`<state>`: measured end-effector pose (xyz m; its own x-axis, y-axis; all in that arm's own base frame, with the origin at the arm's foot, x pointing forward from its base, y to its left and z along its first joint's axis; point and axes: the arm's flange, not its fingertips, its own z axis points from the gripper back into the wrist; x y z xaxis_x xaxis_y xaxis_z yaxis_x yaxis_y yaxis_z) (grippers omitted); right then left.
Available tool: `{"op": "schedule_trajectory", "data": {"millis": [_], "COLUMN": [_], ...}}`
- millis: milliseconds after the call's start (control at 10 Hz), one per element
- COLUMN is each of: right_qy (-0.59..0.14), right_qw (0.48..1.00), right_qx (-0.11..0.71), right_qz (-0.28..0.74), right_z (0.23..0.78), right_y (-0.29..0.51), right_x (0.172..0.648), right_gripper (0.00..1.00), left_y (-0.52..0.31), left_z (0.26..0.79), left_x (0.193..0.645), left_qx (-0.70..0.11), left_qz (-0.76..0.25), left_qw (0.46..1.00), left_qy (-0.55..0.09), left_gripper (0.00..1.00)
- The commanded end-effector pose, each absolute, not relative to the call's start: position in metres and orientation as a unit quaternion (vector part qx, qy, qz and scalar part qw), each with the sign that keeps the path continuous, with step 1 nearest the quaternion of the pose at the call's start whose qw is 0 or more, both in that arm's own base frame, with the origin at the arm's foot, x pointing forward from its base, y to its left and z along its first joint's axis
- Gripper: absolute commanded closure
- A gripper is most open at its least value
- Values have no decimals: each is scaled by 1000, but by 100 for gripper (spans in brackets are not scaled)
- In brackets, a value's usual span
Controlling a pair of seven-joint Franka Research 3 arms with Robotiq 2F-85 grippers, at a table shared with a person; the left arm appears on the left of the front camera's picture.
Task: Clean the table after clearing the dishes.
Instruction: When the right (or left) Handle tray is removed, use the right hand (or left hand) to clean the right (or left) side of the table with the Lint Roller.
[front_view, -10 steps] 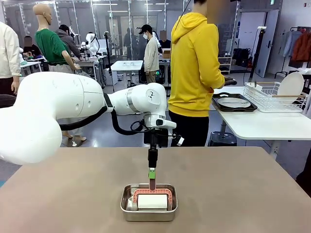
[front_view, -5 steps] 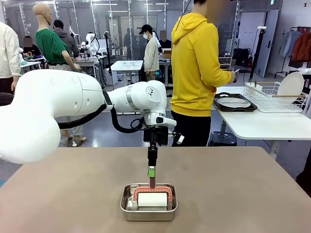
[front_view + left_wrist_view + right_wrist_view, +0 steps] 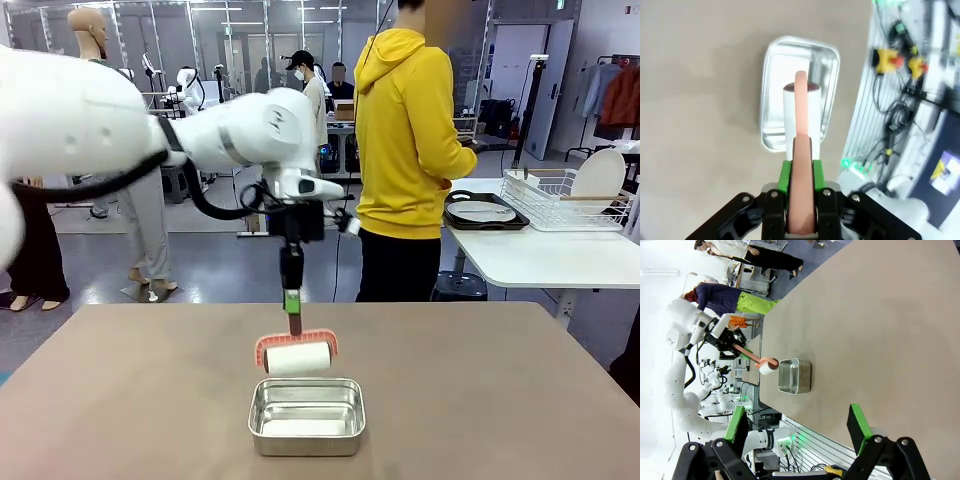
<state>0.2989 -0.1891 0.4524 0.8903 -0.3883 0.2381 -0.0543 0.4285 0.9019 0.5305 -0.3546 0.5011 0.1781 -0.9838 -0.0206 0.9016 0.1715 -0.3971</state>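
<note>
Left hand (image 3: pixel 291 301) is clamped on the pink handle of a lint roller (image 3: pixel 297 358), the handle upright between its green pads. The white roll hangs in the air just above the steel pan (image 3: pixel 306 432), clear of its rim. The pan stands on the grey-brown tabletop (image 3: pixel 520 400), at the middle, near the robot's edge. Right hand (image 3: pixel 797 429) is spread wide with nothing between its fingers, above that tabletop and well apart from the pan. A dark tray (image 3: pixel 482 222) bearing a white plate (image 3: pixel 480 211) lies on the smaller white tabletop (image 3: pixel 540 255) at right, beside a wire dish rack (image 3: pixel 565 200). A person (image 3: pixel 400 150) in a yellow hoodie stands there.
</note>
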Motion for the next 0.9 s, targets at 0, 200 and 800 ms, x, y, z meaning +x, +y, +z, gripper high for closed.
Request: {"op": "schedule_trajectory", "data": {"millis": [0,200,800], "right_qy": [-212,-212,-212], "right_qw": [817,817,817], "right_qx": [527,527,527], "right_qz": [-102,-102,-102], "right_z": [455,455,455], "right_y": [-188,-188,-188], "right_x": [299,299,299], "right_gripper": [0,0,0], "left_y": [-287,-208,-74], "left_z": [500,512,452], "left_x": [487,476,463], "left_qx": [-149,-155,-285], "left_qz": [-543,-438,-166], "left_qw": [824,885,942], "left_qy": [66,24,-61], "left_gripper": [100,100,100]}}
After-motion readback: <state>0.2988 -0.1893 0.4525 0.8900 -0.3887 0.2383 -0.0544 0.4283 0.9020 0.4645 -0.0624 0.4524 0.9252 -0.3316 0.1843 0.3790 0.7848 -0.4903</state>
